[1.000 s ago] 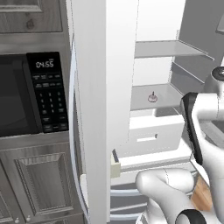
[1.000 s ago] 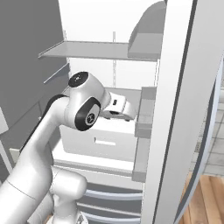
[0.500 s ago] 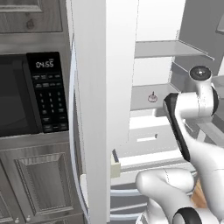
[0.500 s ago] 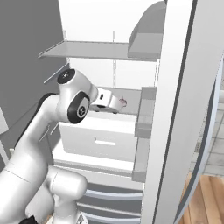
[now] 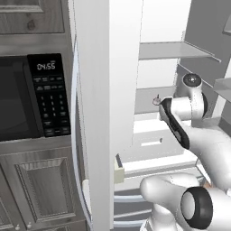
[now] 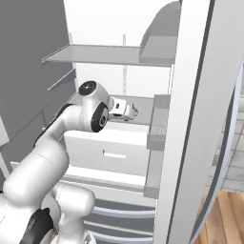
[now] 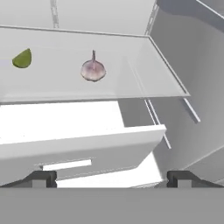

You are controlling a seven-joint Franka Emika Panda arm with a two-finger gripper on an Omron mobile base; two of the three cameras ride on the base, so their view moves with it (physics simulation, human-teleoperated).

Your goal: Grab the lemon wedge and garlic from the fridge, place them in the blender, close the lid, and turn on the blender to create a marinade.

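Note:
I look into the open fridge [image 5: 108, 90]. On its glass shelf [image 7: 148, 83] lies the garlic [image 7: 92, 70], a pinkish bulb with its stem up. The green-yellow lemon wedge [image 7: 22, 58] sits further left on the same shelf. My gripper [image 7: 112, 179] is open, with nothing between its fingertips [image 7: 43, 178], and hovers in front of and above the white drawer [image 7: 78, 144], short of the shelf. From the right base view the hand [image 6: 121, 109] points at the garlic [image 6: 135, 112]. The garlic [image 5: 156, 100] also peeks past the arm. The blender and the lid are out of view.
A black microwave [image 5: 27, 99] with a keypad sits in the cabinets left of the fridge. An upper shelf [image 6: 95, 55] hangs above the hand. The open door [image 6: 200, 95] with its bins [image 6: 159, 119] stands on the right. The drawer [image 6: 109, 152] juts out below.
The arm has swung deeper into the fridge, its elbow rising and shifting inward, and the hand has drawn closer to the garlic shelf. The jaws stay open.

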